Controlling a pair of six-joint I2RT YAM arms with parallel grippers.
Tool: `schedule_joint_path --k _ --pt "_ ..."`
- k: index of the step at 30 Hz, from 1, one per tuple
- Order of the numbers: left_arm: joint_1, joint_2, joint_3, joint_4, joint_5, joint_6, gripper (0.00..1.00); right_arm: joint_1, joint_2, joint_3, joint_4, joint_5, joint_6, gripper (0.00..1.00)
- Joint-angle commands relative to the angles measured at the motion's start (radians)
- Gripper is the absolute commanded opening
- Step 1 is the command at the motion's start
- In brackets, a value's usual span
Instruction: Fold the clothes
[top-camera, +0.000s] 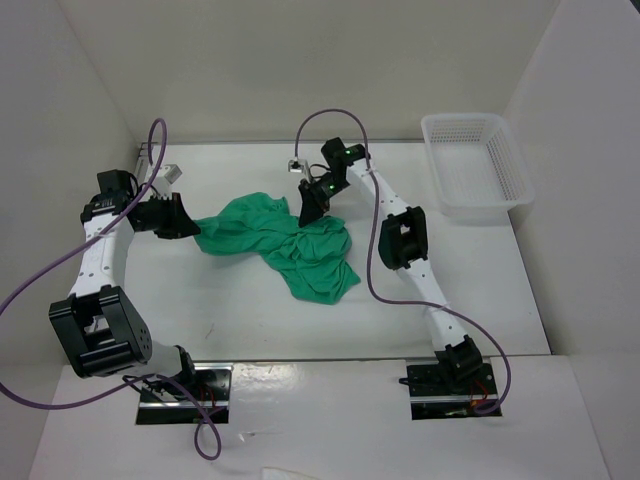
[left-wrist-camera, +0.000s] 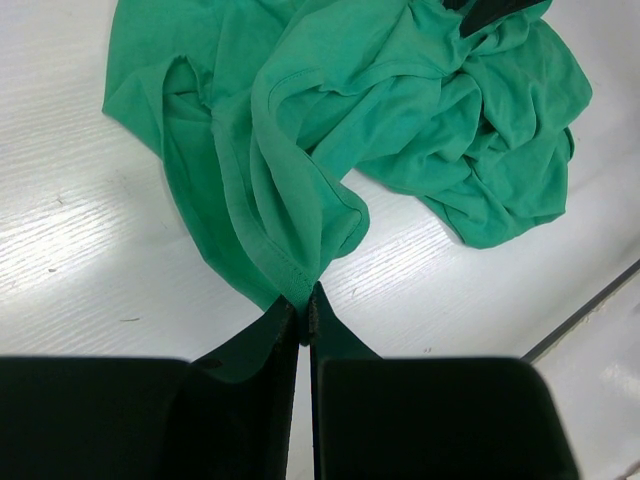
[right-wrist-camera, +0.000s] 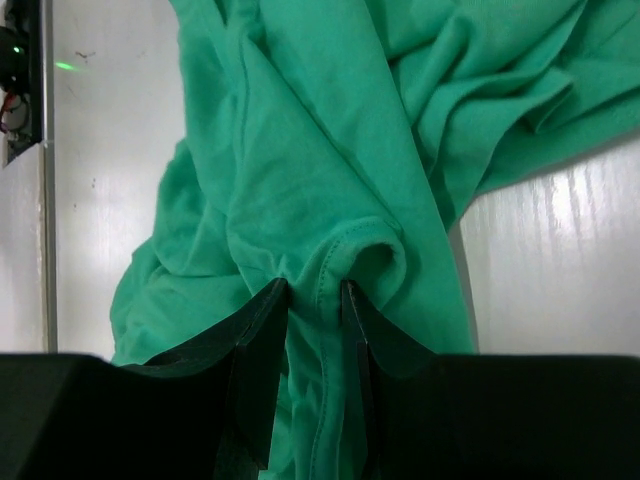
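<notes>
Pinching the crumpled shirt (top-camera: 290, 245) at two edges, with flattening and folding not yet begun.

Lying bunched on the white counter (top-camera: 250, 320) between the two arms, twisted in the middle and full of deep wrinkles. Clenching the left gripper (left-wrist-camera: 305, 300) on a stitched hem at the left end, jaws almost meeting with thin cloth between. Grasping a rounded, hemmed fold on the far side with the right gripper (right-wrist-camera: 315, 297), jaws a little apart and filled with cloth. Probably handling as light, soft and limp, sagging and creasing freely when lifted. Seeming best to take hold at the hems and seams, where the doubled cloth is thicker. Showing matte green knit against a smooth, slightly glossy counter.
</notes>
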Motion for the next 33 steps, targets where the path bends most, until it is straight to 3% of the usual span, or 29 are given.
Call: schedule_joint_path --k 1,13,20,22,25,33 --pt "-0.001 0.005 -0.005 0.006 0.034 0.02 0.12 0.001 -0.049 -0.044 -0.019 0.019 -0.03 0.36" --pt "-0.001 0.005 -0.005 0.006 0.034 0.02 0.12 -0.008 -0.059 -0.077 -0.019 -0.009 -0.049 0.41" --pt "-0.001 0.005 -0.005 0.006 0.043 0.02 0.12 -0.008 -0.089 -0.087 -0.019 -0.018 -0.058 0.21" --pt "-0.001 0.005 -0.005 -0.004 0.043 0.02 0.12 -0.008 -0.089 -0.076 -0.019 -0.018 -0.058 0.19" --pt "-0.001 0.005 -0.005 -0.004 0.052 0.029 0.12 -0.008 -0.109 -0.024 -0.019 -0.009 -0.02 0.14" --pt "-0.022 -0.013 -0.005 -0.022 0.061 0.038 0.12 -0.017 -0.133 0.355 -0.019 0.04 0.198 0.09"
